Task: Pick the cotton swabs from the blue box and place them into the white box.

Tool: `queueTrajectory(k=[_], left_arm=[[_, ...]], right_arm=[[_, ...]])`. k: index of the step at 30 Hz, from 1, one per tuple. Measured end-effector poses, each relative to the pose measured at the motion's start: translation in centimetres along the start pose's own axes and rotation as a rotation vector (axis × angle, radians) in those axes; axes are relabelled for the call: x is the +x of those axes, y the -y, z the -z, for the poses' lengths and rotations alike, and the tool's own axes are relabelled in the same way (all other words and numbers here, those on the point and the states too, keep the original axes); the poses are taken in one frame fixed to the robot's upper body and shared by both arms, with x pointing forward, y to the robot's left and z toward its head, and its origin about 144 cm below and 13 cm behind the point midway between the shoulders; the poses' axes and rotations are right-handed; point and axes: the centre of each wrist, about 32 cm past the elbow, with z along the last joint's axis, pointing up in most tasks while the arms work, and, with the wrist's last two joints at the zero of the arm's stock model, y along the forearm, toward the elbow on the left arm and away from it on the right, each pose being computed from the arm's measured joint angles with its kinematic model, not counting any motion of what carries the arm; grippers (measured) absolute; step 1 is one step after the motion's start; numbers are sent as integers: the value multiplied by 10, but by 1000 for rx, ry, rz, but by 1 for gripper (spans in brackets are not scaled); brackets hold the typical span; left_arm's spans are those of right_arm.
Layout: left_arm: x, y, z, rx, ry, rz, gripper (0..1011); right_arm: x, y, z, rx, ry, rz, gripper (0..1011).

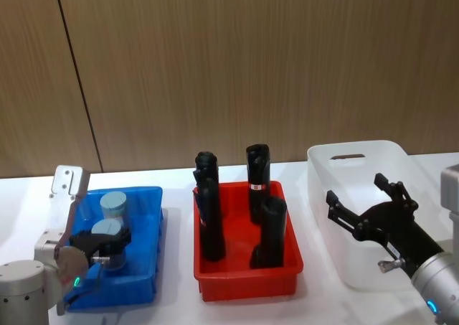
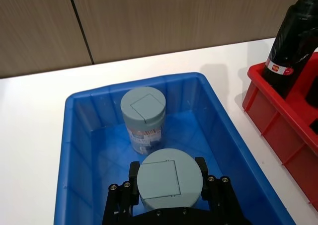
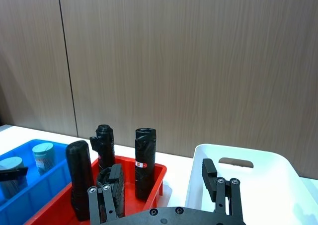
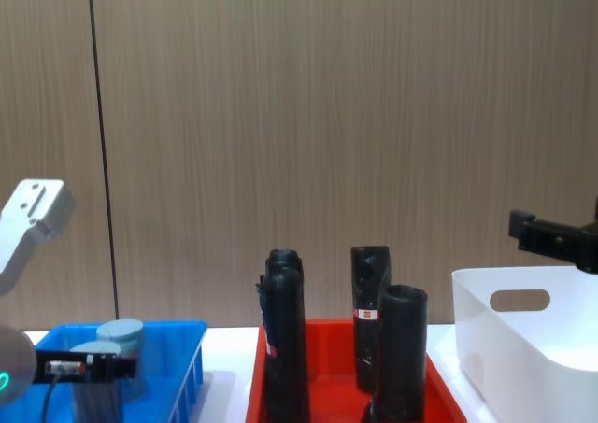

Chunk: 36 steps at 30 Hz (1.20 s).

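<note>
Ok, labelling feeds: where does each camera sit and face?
Head: up high, looking down on blue box, red tray, white box; left gripper lower left, right gripper lower right.
Chest: low, looking level past the tubes; a gripper at each edge.
Left wrist: over the blue box, looking down; its gripper clamps the near jar.
Right wrist: near the white box, facing forward; its open fingers in front.
Shared: tubes, in head and chest.

Inside the blue box (image 2: 74, 135), my left gripper (image 2: 169, 171) and the lid (image 2: 161, 178) are hiding the body of the nearer cotton swab jar (image 2: 174, 197) from me; the label on the farther jar (image 2: 143, 111) is showing too small to read.
</note>
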Motion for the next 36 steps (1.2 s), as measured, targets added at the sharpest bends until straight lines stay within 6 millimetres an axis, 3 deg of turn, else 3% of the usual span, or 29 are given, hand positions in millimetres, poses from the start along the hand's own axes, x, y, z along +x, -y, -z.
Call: queueTrajectory(k=[15,25,36], left_arm=[[-8,-29,-15,-147,86,21,669],[-8,-51,-30,-269,157,126,669],[-6,-64,-41,-354,202,271,669]], right_arm=[[0,0,0,0,0,0,1002],[0,0,0,0,0,0,1002],[0,0,0,0,0,0,1002]])
